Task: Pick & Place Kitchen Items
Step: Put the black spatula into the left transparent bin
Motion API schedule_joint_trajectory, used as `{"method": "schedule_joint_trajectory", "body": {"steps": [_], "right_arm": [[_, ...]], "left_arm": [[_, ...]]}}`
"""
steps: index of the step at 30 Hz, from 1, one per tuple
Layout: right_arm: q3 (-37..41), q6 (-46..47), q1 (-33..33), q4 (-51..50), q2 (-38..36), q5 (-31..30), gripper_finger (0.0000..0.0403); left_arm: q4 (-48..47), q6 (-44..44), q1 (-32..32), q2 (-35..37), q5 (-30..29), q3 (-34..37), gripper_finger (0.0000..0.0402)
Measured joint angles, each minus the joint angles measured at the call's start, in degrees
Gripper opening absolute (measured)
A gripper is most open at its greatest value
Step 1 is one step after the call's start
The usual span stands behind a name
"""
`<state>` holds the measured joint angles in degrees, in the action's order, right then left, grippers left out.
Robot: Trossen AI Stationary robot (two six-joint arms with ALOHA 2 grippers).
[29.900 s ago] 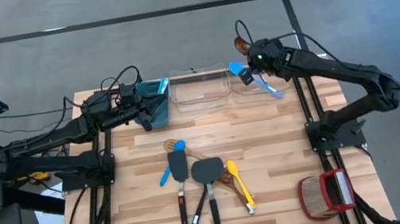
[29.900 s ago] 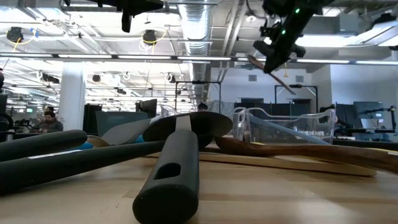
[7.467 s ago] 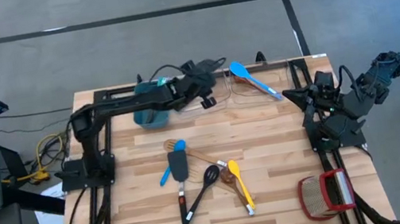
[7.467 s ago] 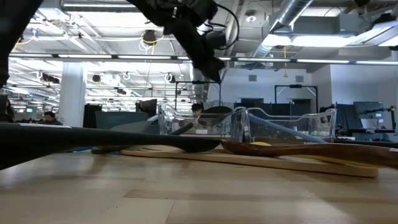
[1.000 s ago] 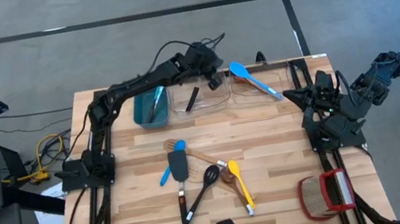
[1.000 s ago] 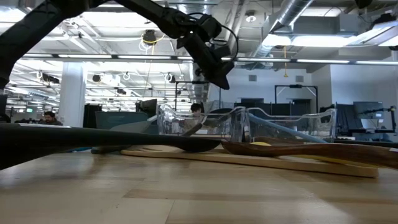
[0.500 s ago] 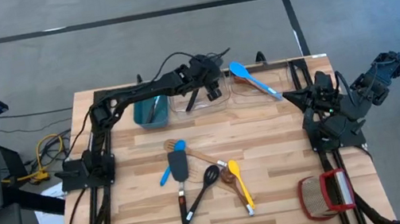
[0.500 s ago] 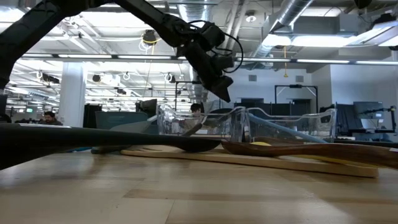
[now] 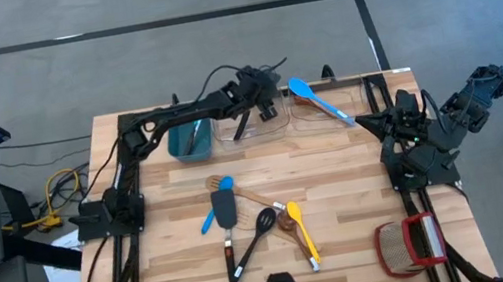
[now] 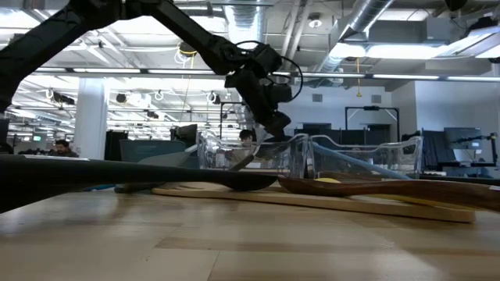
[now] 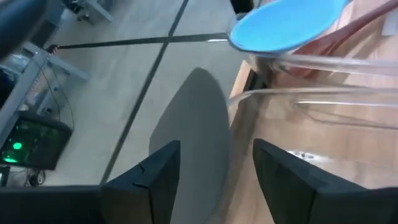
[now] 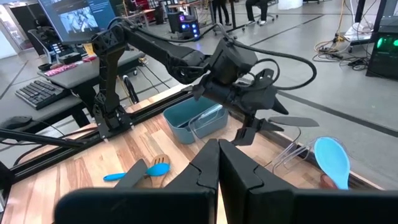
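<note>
Now left hand, open and empty over the clear bin, sits nearer than the shut right hand to the utensils lying lengthwise mid-worktop.

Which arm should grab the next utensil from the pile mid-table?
Probably left. The left gripper is open over the clear bins, arm extended over the table. The right gripper is shut, its arm folded back at the table's right edge, farther from the utensils.
</note>
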<state>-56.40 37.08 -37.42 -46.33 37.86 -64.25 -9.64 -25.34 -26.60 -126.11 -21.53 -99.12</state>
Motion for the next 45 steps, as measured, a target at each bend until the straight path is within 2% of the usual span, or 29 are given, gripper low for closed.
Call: {"method": "schedule_joint_trajectory", "body": {"steps": [7,13,21,25,35,41,45], "right_arm": [[0.0,0.0,0.01,0.0,0.0,-0.05,0.0],[0.0,0.0,0.03,0.0,0.0,-0.13,0.0],[0.0,0.02,0.01,0.0,0.0,-0.13,0.0],[0.0,0.02,0.01,0.03,0.0,-0.13,0.0],[0.0,0.02,0.01,0.03,0.0,-0.13,0.0],[0.0,0.01,0.01,0.03,0.0,-0.13,0.0],[0.0,0.0,0.01,0.0,-0.02,-0.13,0.0]], "left_arm": [[0.03,0.66,-1.62,-0.92,0.11,0.01,0.017],[1.49,0.67,-1.36,-2.24,2.45,-0.04,0.0134],[2.17,0.71,-1.12,-2.53,2.75,-0.08,0.0051],[2.33,0.47,-1.01,-2.53,0.89,-0.08,0.0008],[3.03,0.18,0.37,-2.53,-4.53,0.02,0.0002],[5.61,-4.57,1.43,-2.53,-11.98,0.03,0.0001],[7.57,-5.78,1.5,-1.67,-13.08,0.07,0.0001]]}}
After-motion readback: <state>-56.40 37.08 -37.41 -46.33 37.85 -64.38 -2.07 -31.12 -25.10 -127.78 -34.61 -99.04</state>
